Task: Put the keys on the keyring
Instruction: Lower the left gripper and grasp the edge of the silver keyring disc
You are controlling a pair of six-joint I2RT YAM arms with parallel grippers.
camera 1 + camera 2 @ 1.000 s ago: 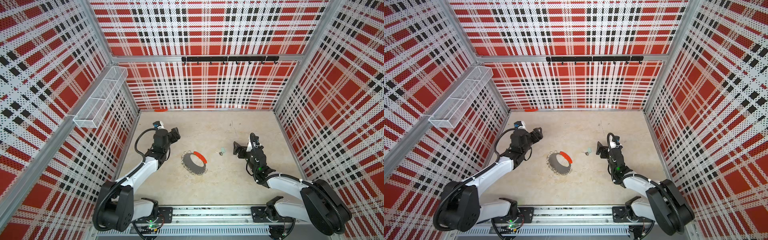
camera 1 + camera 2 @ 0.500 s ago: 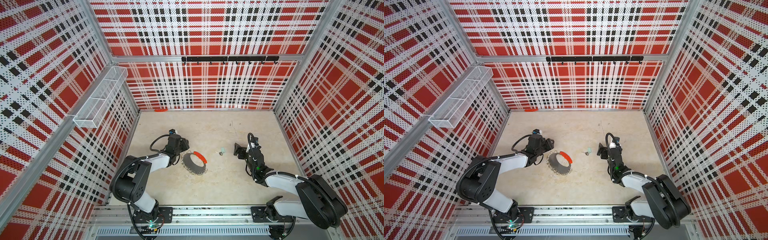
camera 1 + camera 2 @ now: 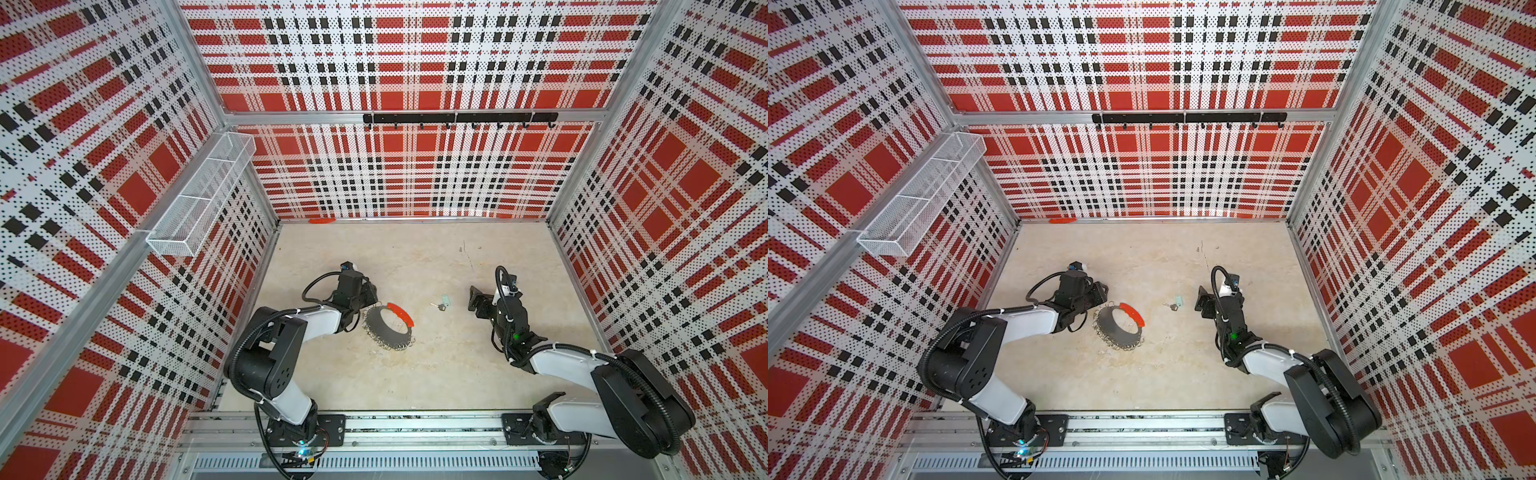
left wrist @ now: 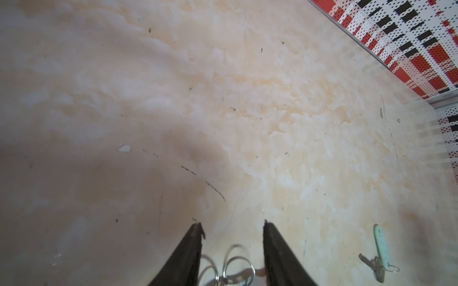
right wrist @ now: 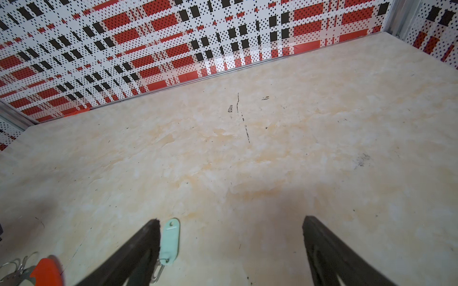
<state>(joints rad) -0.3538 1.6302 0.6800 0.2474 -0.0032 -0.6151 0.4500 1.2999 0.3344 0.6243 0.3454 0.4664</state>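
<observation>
**Keys lie loose beside the big ring**

In both top views the dark grey keyring (image 3: 379,328) (image 3: 1109,327) lies flat on the pale table (image 3: 415,374), a little left of the middle. Its orange-red arc (image 3: 401,313) is on the upper right of the ring.

The keys (image 3: 440,306) (image 3: 1174,305) lie on the table to the right of the keyring and do not touch it. They are a tiny silver key joined to a mint-green tag (image 5: 169,241).

The left gripper (image 3: 369,297) (image 4: 231,224) is low, at the upper left edge of the keyring. Its two dark fingers stand partly apart. In the left wrist view, small silver wire clips (image 4: 225,270) show between them. I cannot tell if the fingers touch the clips. The keys (image 4: 376,258) sit at the lower right of that view.

The right gripper (image 3: 473,298) (image 5: 231,219) is just right of the keys. Its fingers are spread wide and hold nothing. In the right wrist view the tag lies just beside one finger (image 5: 138,247), on its inner side.
</observation>
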